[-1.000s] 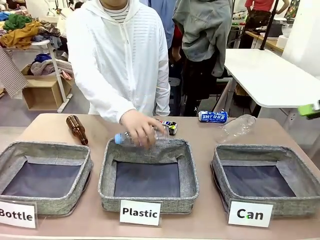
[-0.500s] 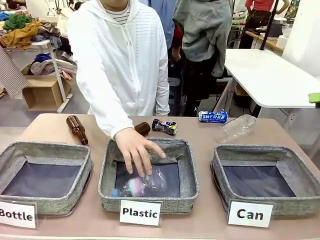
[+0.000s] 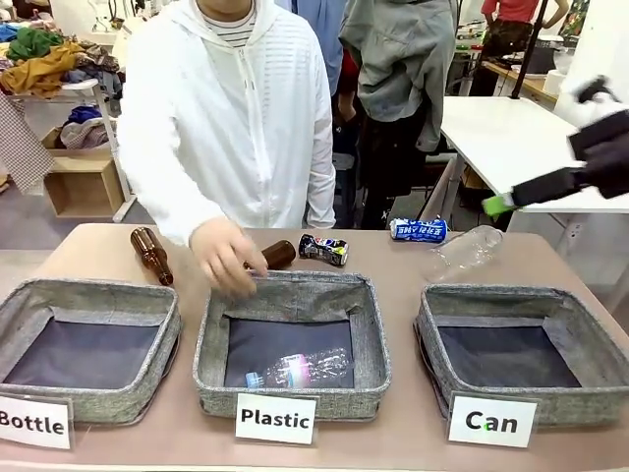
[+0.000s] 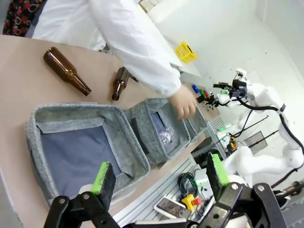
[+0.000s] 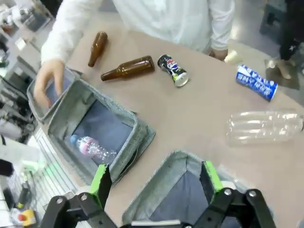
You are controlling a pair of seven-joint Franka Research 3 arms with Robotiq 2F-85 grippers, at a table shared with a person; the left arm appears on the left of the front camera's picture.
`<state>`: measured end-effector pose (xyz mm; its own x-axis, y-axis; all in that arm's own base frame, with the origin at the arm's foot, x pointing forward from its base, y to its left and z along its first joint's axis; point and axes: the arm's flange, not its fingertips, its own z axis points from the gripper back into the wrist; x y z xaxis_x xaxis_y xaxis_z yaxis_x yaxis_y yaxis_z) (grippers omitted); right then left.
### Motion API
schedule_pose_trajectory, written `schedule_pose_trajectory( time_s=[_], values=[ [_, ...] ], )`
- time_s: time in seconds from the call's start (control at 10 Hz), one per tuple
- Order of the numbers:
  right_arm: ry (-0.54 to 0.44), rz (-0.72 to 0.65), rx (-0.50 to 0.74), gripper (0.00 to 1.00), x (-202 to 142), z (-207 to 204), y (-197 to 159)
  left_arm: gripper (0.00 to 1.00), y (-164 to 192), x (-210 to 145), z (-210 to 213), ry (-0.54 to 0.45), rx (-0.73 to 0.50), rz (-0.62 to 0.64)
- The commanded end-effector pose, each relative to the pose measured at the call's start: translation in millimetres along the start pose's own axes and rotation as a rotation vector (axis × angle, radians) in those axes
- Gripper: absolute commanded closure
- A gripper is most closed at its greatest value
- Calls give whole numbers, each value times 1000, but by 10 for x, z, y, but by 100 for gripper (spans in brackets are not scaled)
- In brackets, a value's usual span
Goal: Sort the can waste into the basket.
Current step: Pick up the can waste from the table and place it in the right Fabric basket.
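Observation:
The crushed black-and-silver can lies on the table behind the middle basket. Further right, the blue-and-white can lies on its side. The grey "Can" basket stands at the front right with nothing in it. My right gripper hangs open high above the table's right side, over the Can basket's near corner, with nothing between its fingers. My left gripper is open too, above the "Bottle" basket.
A person's hand hovers at the back rim of the "Plastic" basket, which holds a clear bottle. Another clear bottle lies behind the Can basket. Two brown bottles lie at the back left.
The person dropped the clear bottle into the Plastic basket and drew the hand back to its rim. My right gripper has swung into the front view at the upper right.

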<state>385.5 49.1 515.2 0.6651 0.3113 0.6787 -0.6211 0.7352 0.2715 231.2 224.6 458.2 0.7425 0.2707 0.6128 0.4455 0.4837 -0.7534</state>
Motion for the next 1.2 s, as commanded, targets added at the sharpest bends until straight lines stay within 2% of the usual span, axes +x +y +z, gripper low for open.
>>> schedule_pose_trajectory(
  time_s=[0.0,0.1,0.3,0.5,0.7,0.9,1.1],
  values=[
    [40,22,-42,0,231,-44,-131,0,-1,15,12,-19,-16,-24],
    [14,3,-86,0,196,-24,-109,0,-1,15,12,-19,-16,-24],
    [65,101,-152,0,459,-439,9,0,-1,15,12,-19,-16,-24],
    [221,244,-193,0,1045,-1209,61,0,-1,15,12,-19,-16,-24],
    [380,300,-177,0,1506,-2019,13,0,-1,15,12,-19,-16,-24],
    [468,350,-168,0,1673,-2726,-89,0,-1,15,12,-19,-16,-24],
    [494,371,-140,0,1564,-3070,-64,0,-1,15,12,-19,-16,-24]
  ],
)
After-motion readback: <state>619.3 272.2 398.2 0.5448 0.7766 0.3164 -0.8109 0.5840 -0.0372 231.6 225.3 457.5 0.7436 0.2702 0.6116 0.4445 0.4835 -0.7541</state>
